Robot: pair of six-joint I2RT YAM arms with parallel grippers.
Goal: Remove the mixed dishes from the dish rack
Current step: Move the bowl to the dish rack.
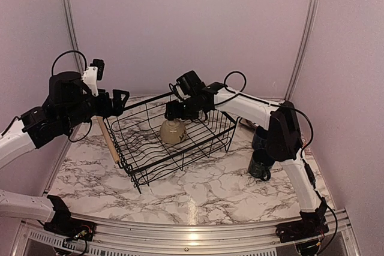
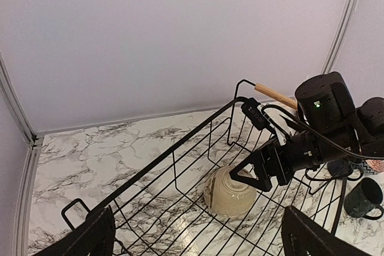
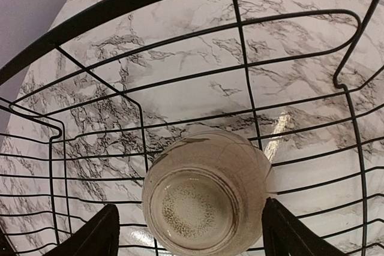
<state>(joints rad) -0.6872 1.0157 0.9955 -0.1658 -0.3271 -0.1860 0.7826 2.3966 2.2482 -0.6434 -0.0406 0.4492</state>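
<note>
**Right gripper [image 3: 191, 203] over the one bowl in the rack**
The black wire dish rack [image 1: 141, 105] with wooden handles holds only a cream ceramic bowl [image 1: 173, 130], upside down on its floor. A dark mug [image 1: 261, 165] stands outside it. Both jaws are spread, and the left gripper [image 2: 198, 223] is far from the bowl. Judgement: descend straight, straddle the bowl, avoid the wires.

no readable text, labels or numbers anywhere
</note>
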